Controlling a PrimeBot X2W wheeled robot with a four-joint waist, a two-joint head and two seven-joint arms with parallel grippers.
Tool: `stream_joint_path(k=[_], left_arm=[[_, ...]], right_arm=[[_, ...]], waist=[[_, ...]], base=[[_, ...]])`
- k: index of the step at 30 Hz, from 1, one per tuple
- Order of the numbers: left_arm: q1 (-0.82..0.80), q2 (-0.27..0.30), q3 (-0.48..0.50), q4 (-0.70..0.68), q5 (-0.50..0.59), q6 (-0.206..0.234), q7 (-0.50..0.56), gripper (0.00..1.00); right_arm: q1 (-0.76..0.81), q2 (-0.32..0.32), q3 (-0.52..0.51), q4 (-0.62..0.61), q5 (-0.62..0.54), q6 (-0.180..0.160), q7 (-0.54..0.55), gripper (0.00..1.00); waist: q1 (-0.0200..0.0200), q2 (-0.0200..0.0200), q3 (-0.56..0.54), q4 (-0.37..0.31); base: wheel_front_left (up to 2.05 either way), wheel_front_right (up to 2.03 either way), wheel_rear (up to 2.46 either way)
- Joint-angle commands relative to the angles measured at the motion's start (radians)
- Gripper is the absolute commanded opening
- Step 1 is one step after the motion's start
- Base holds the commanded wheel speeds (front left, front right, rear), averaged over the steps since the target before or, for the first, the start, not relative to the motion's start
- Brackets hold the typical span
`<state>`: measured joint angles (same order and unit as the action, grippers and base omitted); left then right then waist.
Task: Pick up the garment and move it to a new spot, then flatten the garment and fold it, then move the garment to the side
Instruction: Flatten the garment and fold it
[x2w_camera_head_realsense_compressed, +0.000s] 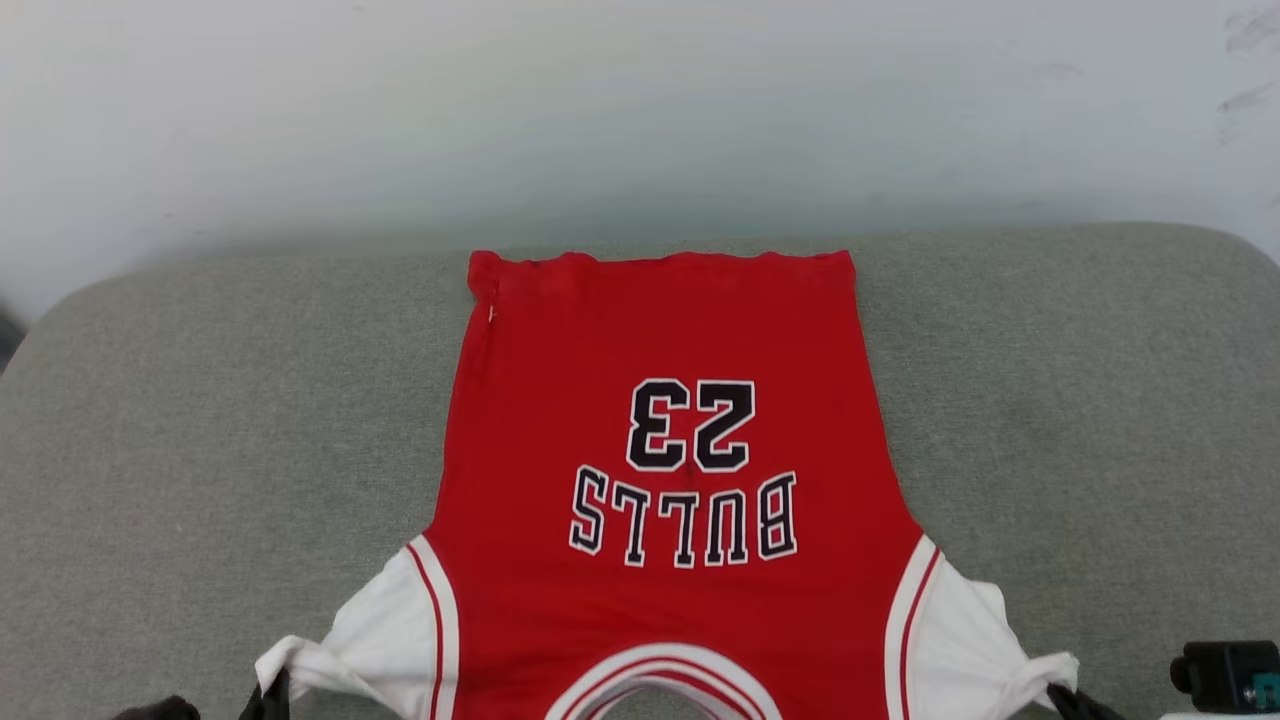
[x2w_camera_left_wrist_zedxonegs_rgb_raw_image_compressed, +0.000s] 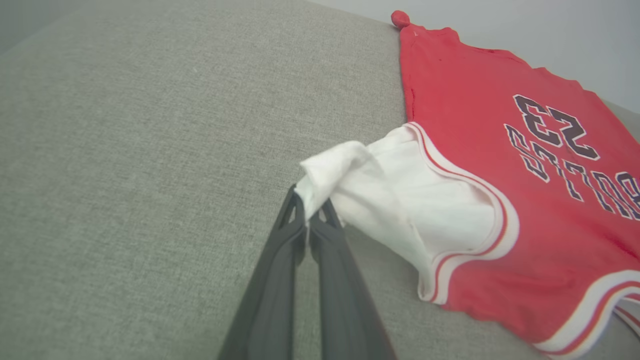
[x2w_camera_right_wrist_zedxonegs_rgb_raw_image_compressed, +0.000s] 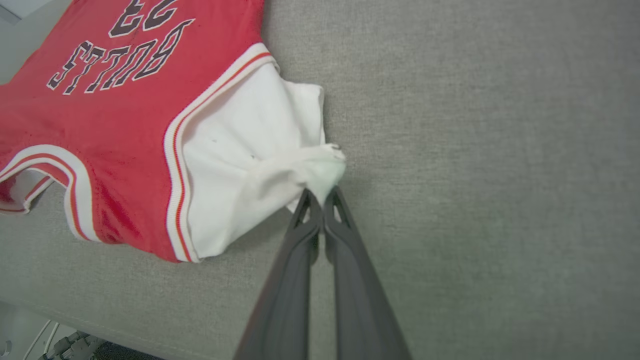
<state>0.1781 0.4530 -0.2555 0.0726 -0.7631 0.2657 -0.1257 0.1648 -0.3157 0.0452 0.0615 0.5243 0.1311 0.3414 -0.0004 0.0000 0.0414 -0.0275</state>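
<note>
Grey woven cushion (x2w_camera_head_realsense_compressed: 200, 450) carries the red garment (x2w_camera_head_realsense_compressed: 660, 350) spread flat, print up, collar nearest the robot, and it looks light, limp and stretchy, so the white sleeve tips (x2w_camera_left_wrist_zedxonegs_rgb_raw_image_compressed: 330, 165) seem the sensible hold, with left gripper (x2w_camera_left_wrist_zedxonegs_rgb_raw_image_compressed: 310, 212) and right gripper (x2w_camera_right_wrist_zedxonegs_rgb_raw_image_compressed: 320, 200) each pinched tight on one.

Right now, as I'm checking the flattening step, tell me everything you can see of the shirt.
The shirt is soft red fabric with white sleeves and red-striped trim, printed BULLS and 23 in black outlined white. It lies spread flat, print up, on the grey cushion, collar toward the robot, hem far. The left gripper pinches one sleeve tip, the right gripper the other.
</note>
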Motion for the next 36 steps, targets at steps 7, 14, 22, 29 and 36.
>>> stream_joint_path(k=[7, 14, 22, 29, 36], left_arm=[[0.093, -0.008, -0.005, -0.075, 0.002, 0.036, -0.017, 0.00], [0.031, -0.024, -0.023, -0.138, 0.032, 0.039, -0.041, 0.00], [-0.088, -0.039, -0.057, -0.230, 0.083, 0.038, -0.049, 0.00], [-0.213, -0.070, -0.107, -0.271, 0.136, 0.014, -0.068, 0.00], [-0.367, -0.153, -0.191, -0.265, 0.179, -0.060, -0.107, 0.00]], right_arm=[[0.124, 0.050, -0.048, -0.087, -0.036, -0.001, 0.091, 0.55], [0.012, 0.080, -0.146, -0.132, -0.061, -0.001, 0.029, 1.00], [-0.382, 0.043, -0.245, 0.025, -0.062, -0.001, 0.001, 1.00], [-0.778, -0.026, -0.194, 0.287, -0.045, -0.001, 0.159, 1.00], [-1.225, -0.043, -0.206, 0.560, -0.176, -0.001, 0.584, 1.00]], waist=[[0.0004, 0.0000, 0.013, 0.010], [0.0004, 0.0000, 0.060, 0.033], [0.0004, 0.0000, 0.209, 0.099], [0.0004, 0.0000, 0.352, 0.176], [0.0004, 0.0000, 0.513, 0.297]], base=[[0.00, 0.00, 0.00], [0.00, 0.00, 0.00], [0.00, 0.00, 0.00], [0.00, 0.00, 0.00], [0.00, 0.00, 0.00]])
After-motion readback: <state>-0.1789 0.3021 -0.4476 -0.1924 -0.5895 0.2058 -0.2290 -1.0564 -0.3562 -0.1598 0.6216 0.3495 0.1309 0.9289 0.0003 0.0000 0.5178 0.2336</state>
